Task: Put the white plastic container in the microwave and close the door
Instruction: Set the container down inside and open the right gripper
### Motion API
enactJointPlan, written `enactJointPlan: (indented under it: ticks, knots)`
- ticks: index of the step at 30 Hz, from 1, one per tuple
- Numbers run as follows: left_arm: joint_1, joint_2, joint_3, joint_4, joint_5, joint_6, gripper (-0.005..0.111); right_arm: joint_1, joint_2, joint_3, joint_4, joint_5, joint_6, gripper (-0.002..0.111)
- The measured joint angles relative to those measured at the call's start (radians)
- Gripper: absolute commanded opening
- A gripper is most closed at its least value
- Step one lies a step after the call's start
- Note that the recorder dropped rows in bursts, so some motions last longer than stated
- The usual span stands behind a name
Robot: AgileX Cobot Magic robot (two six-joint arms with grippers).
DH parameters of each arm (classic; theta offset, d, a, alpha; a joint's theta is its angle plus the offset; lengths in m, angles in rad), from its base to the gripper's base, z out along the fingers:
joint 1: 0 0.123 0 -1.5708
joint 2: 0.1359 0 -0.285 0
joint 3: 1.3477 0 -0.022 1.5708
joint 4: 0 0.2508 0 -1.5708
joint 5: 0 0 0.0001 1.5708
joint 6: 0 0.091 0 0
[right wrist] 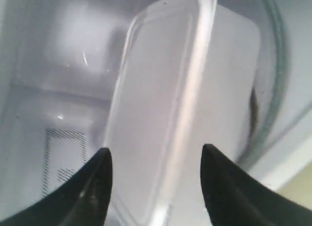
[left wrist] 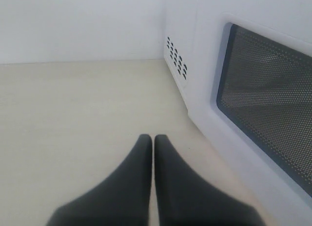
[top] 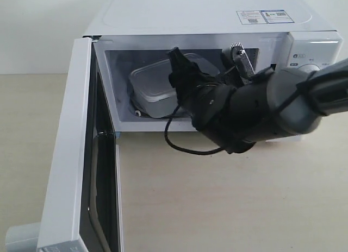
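The white microwave (top: 206, 13) stands at the back with its door (top: 68, 154) swung wide open to the left. Inside the cavity the white plastic container (top: 155, 81) lies flat with its lid on. My right gripper (top: 207, 56) reaches into the opening over the container's right end, open. In the right wrist view the container (right wrist: 161, 104) fills the space ahead of the right gripper (right wrist: 155, 155), whose fingertips (right wrist: 102, 160) stand wide apart and do not grip it. My left gripper (left wrist: 153, 138) is shut and empty above the table beside the door's outer face (left wrist: 214, 123).
The glass turntable (right wrist: 273, 89) curves round the container. The door's dark mesh window (left wrist: 268, 99) and the microwave's side vents (left wrist: 176, 60) lie close to the left gripper. A black cable (top: 179, 146) hangs from the right arm over the beige table (top: 228, 197).
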Motion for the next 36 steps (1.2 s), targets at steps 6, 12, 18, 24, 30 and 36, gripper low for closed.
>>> enactJointPlan:
  ticks: [6, 12, 18, 24, 30, 36]
  knots:
    - [0.0, 0.0, 0.0, 0.0, 0.0, 0.0, 0.004, -0.004, -0.099, 0.114, -0.058, 0.136, -0.246, 0.052]
    - [0.0, 0.0, 0.0, 0.0, 0.0, 0.0, 0.004, -0.004, -0.111, 0.127, -0.128, 0.345, -0.615, 0.001]
    - [0.0, 0.0, 0.0, 0.0, 0.0, 0.0, 0.004, -0.004, -0.108, 0.129, -0.212, 0.307, -0.788, 0.0]
    - [0.0, 0.0, 0.0, 0.0, 0.0, 0.0, 0.004, -0.004, -0.038, 0.114, -0.35, 0.26, -0.81, 0.0]
    - [0.0, 0.0, 0.0, 0.0, 0.0, 0.0, 0.004, -0.004, 0.024, 0.113, -0.457, 0.091, -0.777, 0.0]
    - [0.0, 0.0, 0.0, 0.0, 0.0, 0.0, 0.004, -0.006, 0.081, 0.04, -0.551, 0.073, -0.708, 0.0]
